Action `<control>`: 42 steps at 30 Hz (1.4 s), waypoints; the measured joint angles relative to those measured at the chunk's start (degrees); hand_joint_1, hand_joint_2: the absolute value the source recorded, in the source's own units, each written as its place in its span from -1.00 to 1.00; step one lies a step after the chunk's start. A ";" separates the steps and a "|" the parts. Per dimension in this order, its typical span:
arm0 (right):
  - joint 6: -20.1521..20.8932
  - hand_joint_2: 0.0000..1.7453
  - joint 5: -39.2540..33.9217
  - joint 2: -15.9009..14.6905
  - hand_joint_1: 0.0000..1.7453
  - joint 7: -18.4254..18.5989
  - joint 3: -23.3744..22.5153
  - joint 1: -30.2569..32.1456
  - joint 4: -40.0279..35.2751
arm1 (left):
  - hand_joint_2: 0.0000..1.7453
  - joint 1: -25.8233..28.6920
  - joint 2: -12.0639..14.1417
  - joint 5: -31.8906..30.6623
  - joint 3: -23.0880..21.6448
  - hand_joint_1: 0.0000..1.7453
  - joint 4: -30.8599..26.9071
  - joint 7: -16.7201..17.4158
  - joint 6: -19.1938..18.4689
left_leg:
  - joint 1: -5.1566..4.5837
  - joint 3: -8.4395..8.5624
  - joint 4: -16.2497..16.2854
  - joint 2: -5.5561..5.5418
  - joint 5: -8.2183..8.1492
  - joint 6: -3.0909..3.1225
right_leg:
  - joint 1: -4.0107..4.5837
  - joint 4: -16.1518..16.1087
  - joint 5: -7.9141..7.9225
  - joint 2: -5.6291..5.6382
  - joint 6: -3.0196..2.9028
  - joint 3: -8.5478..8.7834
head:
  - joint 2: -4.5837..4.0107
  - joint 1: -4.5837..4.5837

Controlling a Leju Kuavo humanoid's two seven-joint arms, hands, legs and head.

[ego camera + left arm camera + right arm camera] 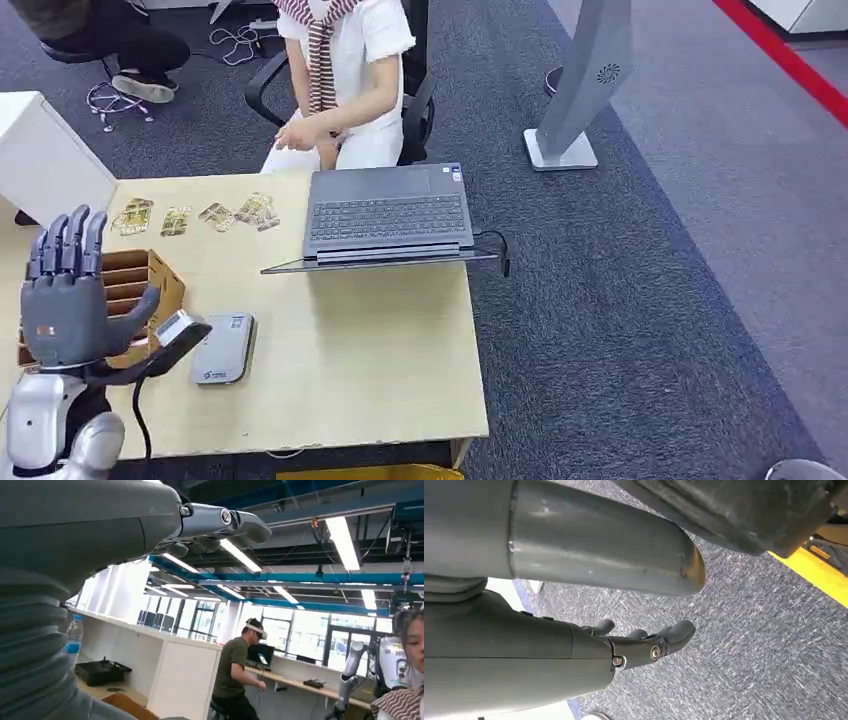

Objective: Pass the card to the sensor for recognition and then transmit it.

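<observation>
Far left: left hand [68, 290] raised above the table [380, 350], fingers spread and upright, holding nothing. Just behind it, a brown cardboard divider box [150, 280], slots open upward, contents too shadowed to tell. Beyond, gold-patterned cards [195, 217] in a loose row along the table's back edge, flat. Probably light, thin, stiff and slick; best pinched by an edge, perhaps after sliding one off the table's lip. Right of the hand, a grey sensor [224, 348]. Right hand [644, 642] hanging over carpet, fingers loosely apart, empty.

Silver arm, grey left hand [68, 300], dark fingers [70, 240], ribbed cover
</observation>
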 joint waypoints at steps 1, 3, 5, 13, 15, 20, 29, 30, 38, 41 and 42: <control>-0.04 -1.00 -0.07 0.00 -1.00 0.00 -0.15 0.02 0.02 | 1.00 1.31 0.09 -0.70 0.22 -1.00 -0.94 0.39 -1.14 | 0.00 0.01 0.00 0.01 -0.03 0.02 | -0.01 0.00 0.00 0.00 0.00 0.00 | 0.00 -0.02; -0.15 -1.00 -0.13 0.00 -1.00 -0.13 -0.59 0.21 0.02 | 1.00 4.49 0.50 -2.12 0.31 -1.00 -2.29 1.53 -4.73 | 0.00 0.01 0.00 0.03 -0.03 0.02 | -0.01 0.00 0.00 0.03 0.00 -0.01 | -0.02 -0.02; -0.28 -1.00 -0.50 0.00 -1.00 -0.31 -0.81 0.42 0.02 | 1.00 7.19 0.92 -2.56 0.33 -1.00 -2.86 2.40 -7.48 | 0.00 0.01 0.00 0.02 -0.03 0.02 | -0.01 0.00 0.00 0.02 0.00 -0.01 | 0.00 0.00; -0.83 -1.00 -0.72 -0.04 -1.00 -0.52 -1.11 0.64 0.02 | 1.00 14.31 1.38 -2.47 1.01 -1.00 -3.78 4.24 -9.44 | 0.01 0.00 0.00 0.00 -0.03 0.02 | -0.01 0.00 0.00 0.00 0.00 -0.01 | -0.02 0.00; -0.98 -1.00 -0.70 -0.04 -1.00 -0.52 -1.31 0.65 0.02 | 1.00 15.01 1.38 -2.25 2.19 -1.00 -3.78 4.63 -9.42 | 0.01 0.00 0.00 0.00 -0.03 0.02 | -0.01 0.00 0.00 0.00 0.00 0.00 | -0.02 0.00; -0.98 -1.00 -0.48 -0.09 -1.00 -0.15 -1.90 0.65 0.02 | 1.00 15.90 1.38 -2.25 5.50 -1.00 -3.78 4.65 -9.86 | 0.01 0.01 0.00 -0.01 -0.03 0.02 | -0.01 0.00 0.00 -0.01 0.00 0.00 | -0.02 -0.02; -0.98 -1.00 -0.11 -0.11 -1.00 -0.13 -2.12 0.64 0.02 | 1.00 16.10 1.35 -2.31 7.26 -1.00 -3.78 4.63 -9.96 | 0.04 0.01 0.00 -0.03 -0.02 0.03 | -0.01 0.00 0.00 -0.04 0.00 0.00 | -0.02 -0.02; -0.98 -1.00 -0.04 -0.11 -1.00 -0.13 -2.14 0.63 0.02 | 1.00 16.10 1.33 -2.34 7.39 -1.00 -3.78 4.63 -9.99 | 0.04 0.00 0.00 -0.03 -0.02 0.03 | -0.01 0.00 0.00 -0.04 0.00 0.00 | -0.02 0.00; -0.79 -1.00 0.39 -0.31 -1.00 -0.55 -2.14 0.60 0.02 | 1.00 14.65 1.33 -2.75 9.40 -1.00 -1.75 4.98 -10.49 | 0.04 0.01 0.00 -0.04 -0.02 0.03 | -0.01 0.00 0.00 -0.04 0.00 0.00 | -0.02 0.00; -0.79 -1.00 0.39 -0.42 -1.00 -0.66 -2.14 0.60 0.02 | 1.00 13.67 1.35 -2.60 10.71 -1.00 -0.26 5.22 -10.49 | 0.04 0.01 0.00 -0.03 -0.02 0.03 | -0.01 0.00 0.01 -0.04 0.00 0.00 | -0.02 -0.02; -0.81 -1.00 0.42 -0.46 -1.00 -0.70 -2.14 0.61 0.02 | 1.00 13.34 1.35 -2.53 11.08 -1.00 0.16 5.22 -10.44 | 0.04 0.02 0.00 -0.03 -0.02 0.03 | -0.01 0.00 0.01 -0.04 0.00 0.00 | -0.02 0.00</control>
